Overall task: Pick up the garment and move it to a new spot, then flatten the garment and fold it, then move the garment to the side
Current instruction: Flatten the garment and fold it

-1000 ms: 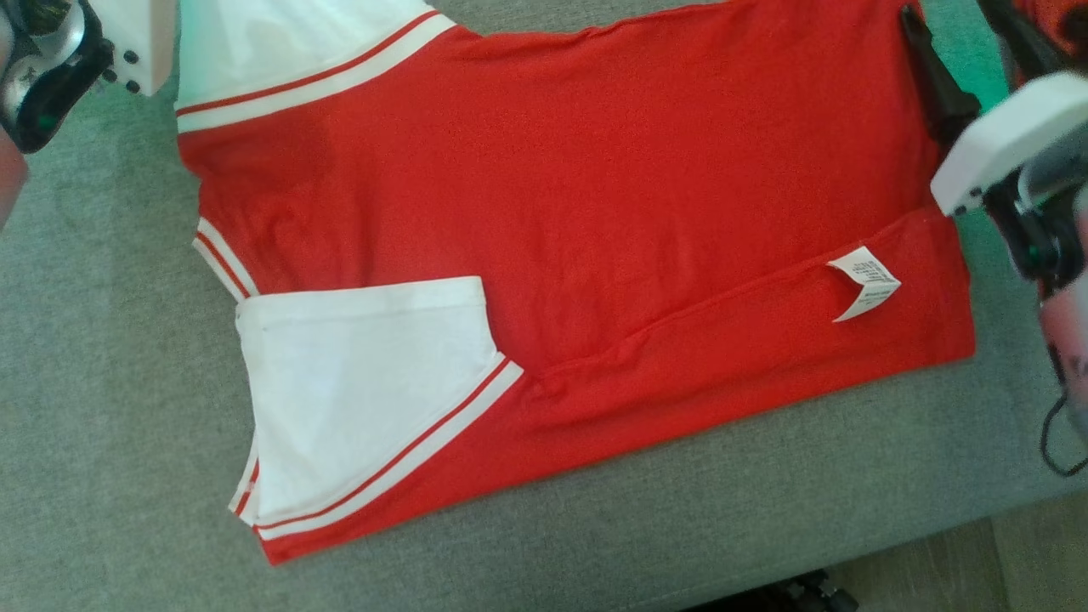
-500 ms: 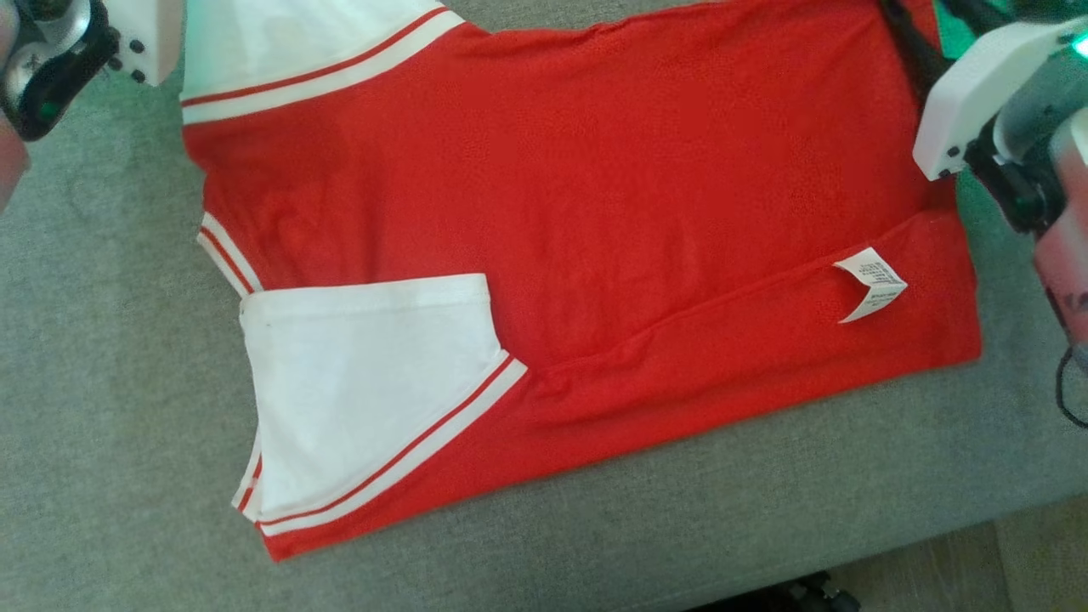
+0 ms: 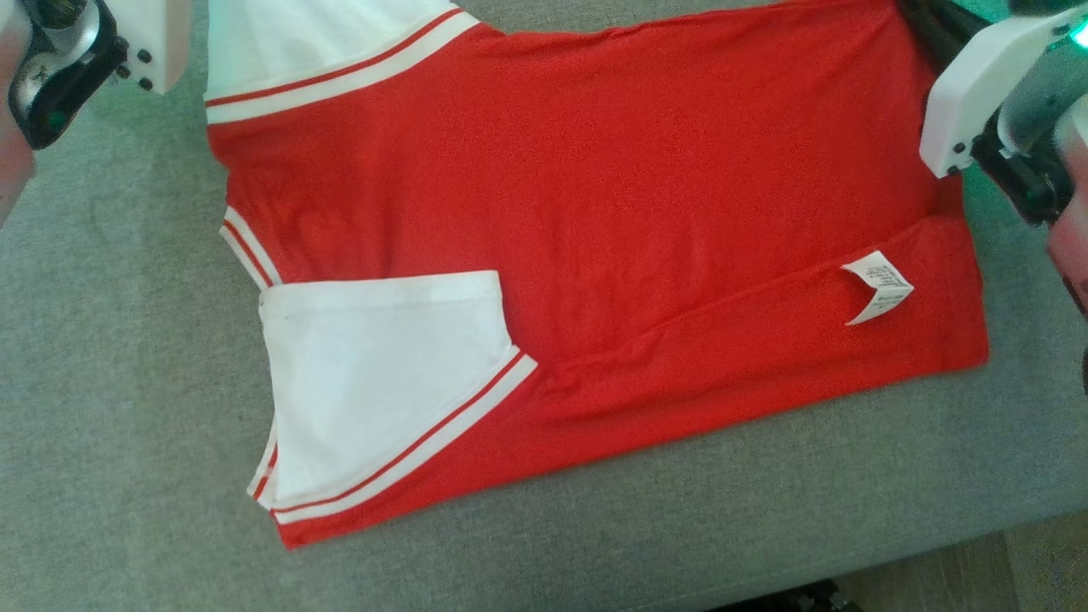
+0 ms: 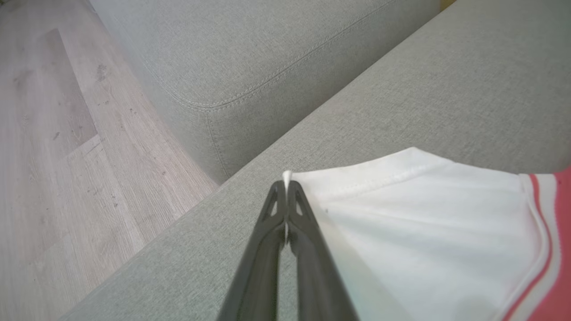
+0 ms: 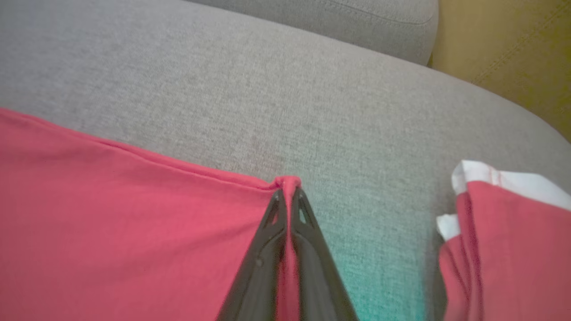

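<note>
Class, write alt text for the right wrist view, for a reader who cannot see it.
The right gripper, jaws shut, pinches the corner of a red garment lying on a grey sofa cushion. More red and white fabric sits at the view's right edge.

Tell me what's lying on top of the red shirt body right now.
On the garment: a folded-in white sleeve, and a turned-back red side strip carrying the white label. Fabric beneath those folds is covered.

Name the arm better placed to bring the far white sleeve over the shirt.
Left. The left claw is shut on that sleeve at its corner; the right claw pinches the red hem corner.
</note>
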`<state>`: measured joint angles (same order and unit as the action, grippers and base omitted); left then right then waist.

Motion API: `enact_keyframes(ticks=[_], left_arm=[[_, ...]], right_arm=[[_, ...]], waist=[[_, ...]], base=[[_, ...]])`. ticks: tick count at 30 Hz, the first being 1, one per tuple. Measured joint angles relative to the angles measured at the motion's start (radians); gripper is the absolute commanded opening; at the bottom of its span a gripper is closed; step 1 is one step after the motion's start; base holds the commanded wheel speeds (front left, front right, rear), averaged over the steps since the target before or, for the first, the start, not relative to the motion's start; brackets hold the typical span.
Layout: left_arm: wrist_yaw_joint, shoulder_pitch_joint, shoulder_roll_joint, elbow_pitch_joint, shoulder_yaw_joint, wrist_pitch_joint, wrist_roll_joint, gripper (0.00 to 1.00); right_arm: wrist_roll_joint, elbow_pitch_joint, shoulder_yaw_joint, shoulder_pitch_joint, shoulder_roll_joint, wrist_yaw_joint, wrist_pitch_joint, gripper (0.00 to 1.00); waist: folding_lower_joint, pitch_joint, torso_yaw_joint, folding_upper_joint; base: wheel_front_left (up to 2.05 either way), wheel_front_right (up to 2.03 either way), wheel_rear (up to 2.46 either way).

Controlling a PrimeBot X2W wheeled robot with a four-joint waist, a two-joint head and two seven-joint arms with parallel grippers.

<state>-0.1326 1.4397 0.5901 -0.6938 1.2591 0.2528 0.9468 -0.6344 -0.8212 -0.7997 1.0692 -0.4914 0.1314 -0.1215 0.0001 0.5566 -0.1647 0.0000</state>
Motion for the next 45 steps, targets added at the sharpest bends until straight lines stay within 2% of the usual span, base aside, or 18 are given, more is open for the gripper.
enact_keyframes(ticks=[6,13,20,26,33,37,45], left_arm=[[0.0,0.002,-0.002,-0.014,0.009,-0.092,0.004,0.0],[0.0,0.033,-0.009,-0.049,0.009,-0.243,0.003,0.0],[0.0,0.008,-0.018,0.017,0.01,-0.348,0.077,0.0],[0.0,-0.095,0.026,0.142,0.036,-0.422,0.086,0.0],[0.001,-0.213,0.091,0.269,0.049,-0.44,0.08,0.0],[0.024,-0.293,0.123,0.349,0.058,-0.44,0.064,0.0],[0.109,-0.438,0.184,0.52,0.065,-0.442,0.038,0.0]], right_arm=[[-0.044,-0.041,-0.004,0.026,0.001,0.0,0.073,0.0],[-0.157,-0.045,0.021,0.044,-0.005,0.0,0.131,0.0],[-0.282,0.051,0.029,0.012,-0.074,0.0,0.139,0.0],[-0.34,0.101,0.037,-0.123,-0.142,0.0,0.158,0.0],[-0.35,0.16,0.061,-0.216,-0.183,0.0,0.176,0.0],[-0.35,0.191,0.079,-0.287,-0.208,0.0,0.178,0.0],[-0.35,0.238,0.152,-0.439,-0.239,0.0,0.199,0.0]], waist=[[0.0,-0.018,0.012,0.0],[-0.0001,-0.051,0.03,0.0],[-0.0001,-0.088,0.072,0.0],[-0.0001,-0.13,0.116,0.0],[-0.0002,-0.172,0.164,0.0],[-0.0002,-0.194,0.182,0.0],[-0.0002,-0.221,0.201,0.0]], base=[[0.0,0.0,0.0],[0.0,0.0,0.0],[0.0,0.0,0.0],[0.0,0.0,0.0],[0.0,0.0,0.0],[0.0,0.0,0.0],[0.0,0.0,0.0]])
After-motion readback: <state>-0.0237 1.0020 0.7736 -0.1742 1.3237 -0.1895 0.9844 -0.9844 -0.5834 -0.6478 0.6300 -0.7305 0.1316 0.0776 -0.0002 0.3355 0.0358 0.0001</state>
